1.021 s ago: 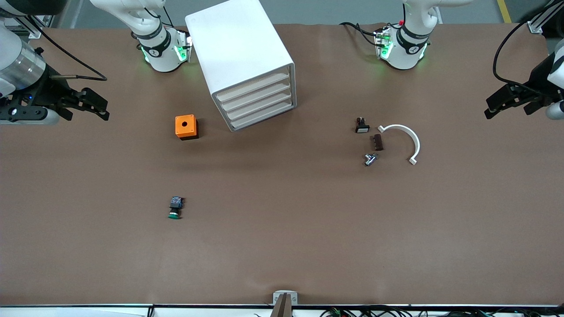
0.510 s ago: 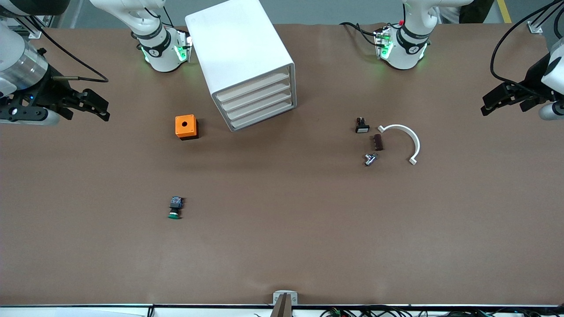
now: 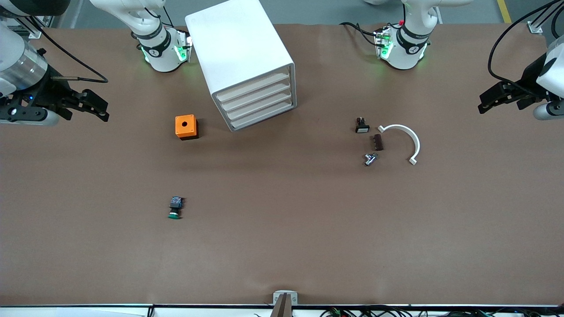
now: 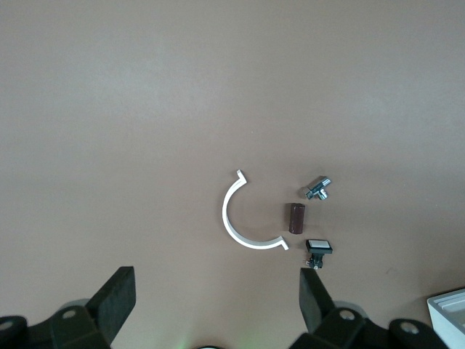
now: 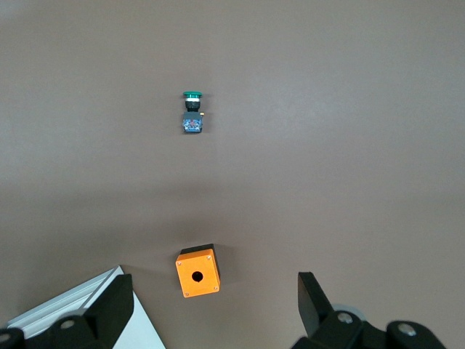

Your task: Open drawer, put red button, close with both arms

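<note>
Front view: the white four-drawer cabinet (image 3: 246, 66) has every drawer shut, and the left gripper (image 3: 495, 94) and right gripper (image 3: 94, 105) hang wide and empty over their own ends of the brown surface (image 3: 282, 246). Left wrist view: only a white curved bracket (image 4: 236, 225), small parts and a corner of the cabinet. Right wrist view: a green-capped push-button (image 5: 192, 109) and an orange box (image 5: 197, 272); the red button shows nowhere, so every step seems left to do.

Green-cap button (image 3: 175, 208) is lying on its side on brown table (image 3: 282, 229), nearest the front cam. Orange box (image 3: 186, 127) w/ round hole on top is sitting farther back, twd right arm's end. White curved bracket (image 3: 403, 140), brown block (image 3: 377, 142), small metal fitting (image 3: 370, 159) & black switch w/ white face (image 3: 361, 126) are clustering close together twd left arm's end.
</note>
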Robot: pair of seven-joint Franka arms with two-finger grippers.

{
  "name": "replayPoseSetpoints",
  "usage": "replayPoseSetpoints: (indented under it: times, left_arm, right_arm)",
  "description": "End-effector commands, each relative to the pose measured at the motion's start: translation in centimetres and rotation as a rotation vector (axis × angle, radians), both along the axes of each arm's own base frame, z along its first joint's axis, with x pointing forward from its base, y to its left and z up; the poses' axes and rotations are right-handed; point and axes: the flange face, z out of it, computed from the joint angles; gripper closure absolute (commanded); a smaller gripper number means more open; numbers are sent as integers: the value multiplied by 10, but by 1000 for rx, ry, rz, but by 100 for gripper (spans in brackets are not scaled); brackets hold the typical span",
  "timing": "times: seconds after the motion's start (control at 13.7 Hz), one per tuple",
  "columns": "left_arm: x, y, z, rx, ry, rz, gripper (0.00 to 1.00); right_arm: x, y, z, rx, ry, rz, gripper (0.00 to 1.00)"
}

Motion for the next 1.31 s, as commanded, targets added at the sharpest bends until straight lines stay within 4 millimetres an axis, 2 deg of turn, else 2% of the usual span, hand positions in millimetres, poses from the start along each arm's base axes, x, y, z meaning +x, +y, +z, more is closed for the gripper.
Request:
replayPoseSetpoints:
  times: [0.0,0.15,0.51,0.8,1.24]
  left_arm:
    - [-14,2,7,-19,-4,-14,1]
    - [-13,2,10,-19,-24,-15,1]
    - [16,0,18,-39,-85,-12,1]
    - [30,-1,21,-37,-108,-14,1]
    - [33,-1,26,-41,-136,-10,1]
  right_arm:
    - [-7,-2,1,-14,-14,2,0]
    - [-6,-5,1,-14,-16,13,0]
    - [-5,-9,2,-15,-19,48,0]
    - [-5,-12,2,-15,-19,44,0]
    - [-6,-11,1,-14,-13,45,0]
